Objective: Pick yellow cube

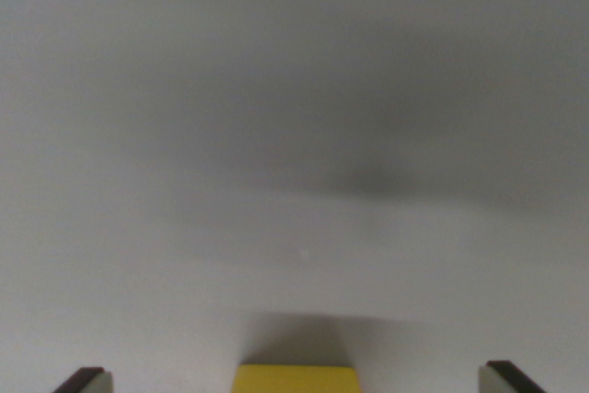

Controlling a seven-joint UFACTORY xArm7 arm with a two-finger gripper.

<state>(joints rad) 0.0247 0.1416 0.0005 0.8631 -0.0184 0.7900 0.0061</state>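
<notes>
The yellow cube (295, 379) shows only as a strip at the bottom middle of the wrist view, resting on a plain grey surface (294, 135); most of it is cut off by the frame edge. My gripper (296, 380) is open, with only its two fingertips in sight: one fingertip (86, 381) at the wrist view's left corner and the other fingertip (509, 378) at the right. The cube lies midway between them, with wide gaps on both sides and no contact.
A soft dark shadow (386, 177) falls across the grey surface above the cube. Nothing else is in view.
</notes>
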